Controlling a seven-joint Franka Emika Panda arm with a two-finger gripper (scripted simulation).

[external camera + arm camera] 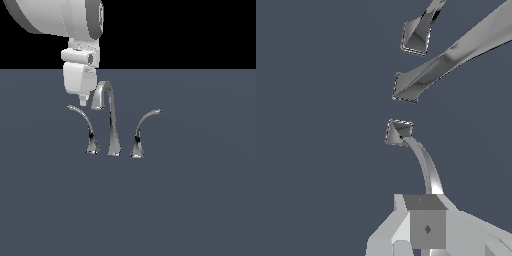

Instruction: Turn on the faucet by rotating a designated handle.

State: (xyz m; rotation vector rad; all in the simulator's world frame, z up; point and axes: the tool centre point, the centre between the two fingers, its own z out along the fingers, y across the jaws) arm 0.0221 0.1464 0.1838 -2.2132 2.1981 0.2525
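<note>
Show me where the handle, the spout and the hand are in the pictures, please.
handle (85, 120): exterior view, on the middle of its curved lever.
spout (112, 117): exterior view, on its upright neck.
hand (83, 100): exterior view, at its fingertips, above the handle's tip.

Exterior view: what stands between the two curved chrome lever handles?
The tall chrome gooseneck spout stands between the leftward-arching chrome lever handle and the rightward-arching one, touching neither.

A flat slate-grey surface (200, 200) bears the chrome faucet (113, 125) upright
</note>
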